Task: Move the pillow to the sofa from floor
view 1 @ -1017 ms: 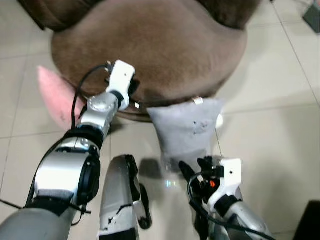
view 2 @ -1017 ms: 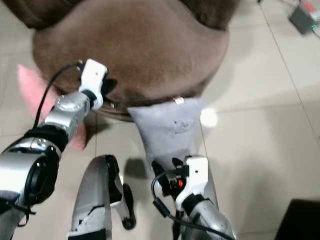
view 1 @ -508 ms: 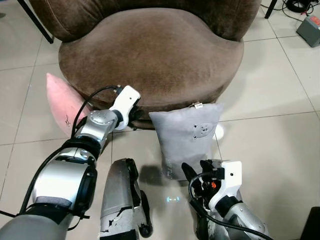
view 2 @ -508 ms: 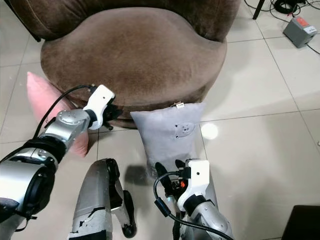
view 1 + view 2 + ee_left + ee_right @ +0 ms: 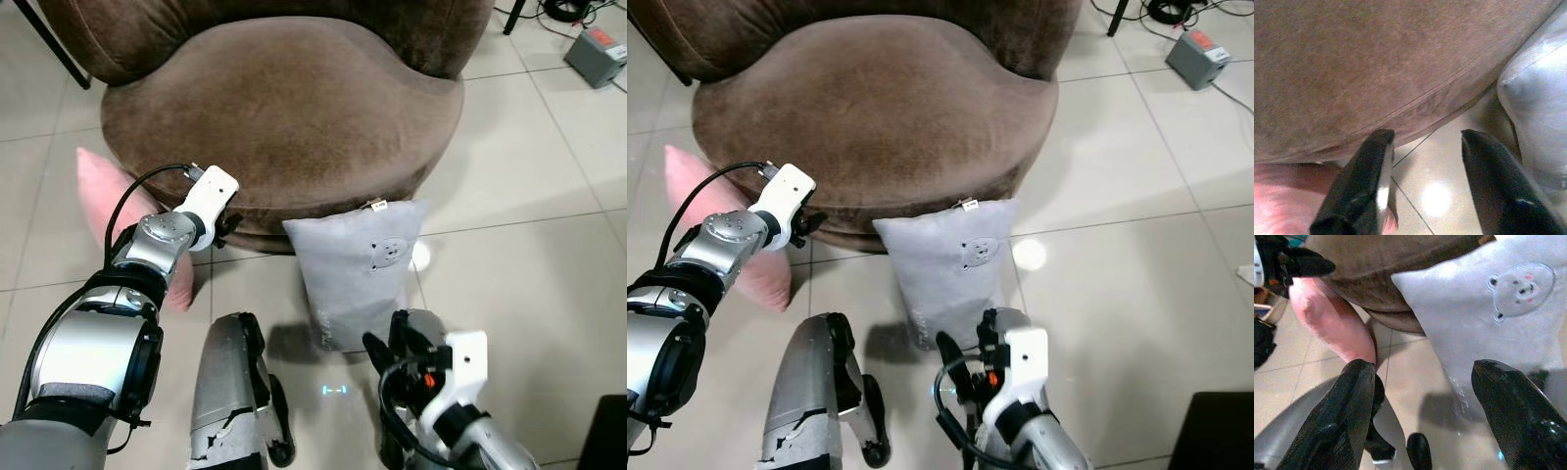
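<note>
A grey pillow (image 5: 358,269) with a small bear face stands on the tiled floor, leaning against the front of the brown sofa (image 5: 284,108). A pink pillow (image 5: 108,201) lies on the floor at the sofa's left side. My left gripper (image 5: 1425,137) is open, low at the sofa's front edge between the pink pillow and the grey pillow's corner (image 5: 1537,98), holding nothing. My right gripper (image 5: 1422,369) is open just in front of the grey pillow's lower part (image 5: 1498,318), its fingers (image 5: 374,348) apart from the fabric.
My silver leg (image 5: 230,392) stands on the tiles in front of the grey pillow. A grey box with cables (image 5: 598,44) sits at the back right. A black object (image 5: 609,431) is at the lower right corner. Open floor lies to the right.
The camera has tilted up, showing more of the sofa. My left gripper has moved left and down off the sofa's edge toward the pink pillow. The right gripper has stayed open before the grey pillow.
</note>
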Available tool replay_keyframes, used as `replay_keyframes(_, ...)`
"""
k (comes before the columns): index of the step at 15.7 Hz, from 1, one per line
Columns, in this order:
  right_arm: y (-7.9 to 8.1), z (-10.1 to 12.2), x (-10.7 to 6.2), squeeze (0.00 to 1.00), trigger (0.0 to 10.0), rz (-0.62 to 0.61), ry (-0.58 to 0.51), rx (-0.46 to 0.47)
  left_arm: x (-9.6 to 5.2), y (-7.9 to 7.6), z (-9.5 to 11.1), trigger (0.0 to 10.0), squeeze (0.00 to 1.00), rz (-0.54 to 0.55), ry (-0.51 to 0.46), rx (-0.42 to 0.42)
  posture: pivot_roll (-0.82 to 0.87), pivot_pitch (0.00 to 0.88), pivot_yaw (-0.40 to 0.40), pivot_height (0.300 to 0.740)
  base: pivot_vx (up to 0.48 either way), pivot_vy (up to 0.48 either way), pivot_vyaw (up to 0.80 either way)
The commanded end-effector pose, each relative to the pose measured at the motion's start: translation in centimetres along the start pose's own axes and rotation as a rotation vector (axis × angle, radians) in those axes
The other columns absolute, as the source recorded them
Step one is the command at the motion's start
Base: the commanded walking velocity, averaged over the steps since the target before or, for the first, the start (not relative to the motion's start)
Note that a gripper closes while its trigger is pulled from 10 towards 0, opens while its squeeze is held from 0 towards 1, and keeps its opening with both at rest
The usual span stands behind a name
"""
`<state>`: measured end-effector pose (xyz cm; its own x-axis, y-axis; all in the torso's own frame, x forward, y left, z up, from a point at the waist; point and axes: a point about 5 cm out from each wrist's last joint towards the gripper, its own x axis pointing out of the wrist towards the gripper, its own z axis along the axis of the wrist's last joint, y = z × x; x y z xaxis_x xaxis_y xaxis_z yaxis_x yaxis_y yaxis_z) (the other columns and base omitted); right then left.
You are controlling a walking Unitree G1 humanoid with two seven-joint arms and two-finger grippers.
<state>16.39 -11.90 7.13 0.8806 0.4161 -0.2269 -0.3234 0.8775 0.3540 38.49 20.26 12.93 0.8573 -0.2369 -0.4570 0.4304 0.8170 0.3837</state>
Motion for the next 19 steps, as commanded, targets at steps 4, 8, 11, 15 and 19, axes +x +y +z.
replay_keyframes(4,1.7,1.0,-2.5,0.18,10.0,0.018,0.003,0.007,0.7,-1.3,0.4,10.0,1.00,0.004,-0.018,-0.046,-0.27,0.364,0.014,0.548,0.000,0.000,0.00)
replay_keyframes(8,2.9,2.0,-5.5,0.18,10.0,0.023,0.024,0.005,1.3,-2.9,0.8,10.0,1.00,-0.006,-0.026,-0.041,-0.38,0.427,-0.045,0.548,0.000,0.000,0.00)
replay_keyframes(11,3.5,1.8,-8.3,0.18,10.0,-0.025,0.103,0.025,1.3,-3.7,-1.4,10.0,0.00,0.012,0.073,0.011,-0.43,0.476,-0.083,0.548,0.000,0.000,0.00)
replay_keyframes(15,4.1,2.0,-9.5,0.18,10.0,-0.033,0.132,0.040,1.2,-4.2,-2.3,10.0,0.00,0.000,0.102,0.005,-0.45,0.507,-0.101,0.548,0.000,0.000,0.00)
replay_keyframes(19,4.4,2.4,-10.2,0.18,10.0,-0.043,0.139,0.043,1.4,-4.3,-1.8,10.0,0.00,0.015,0.084,0.061,-0.48,0.519,-0.123,0.548,0.000,0.000,0.00)
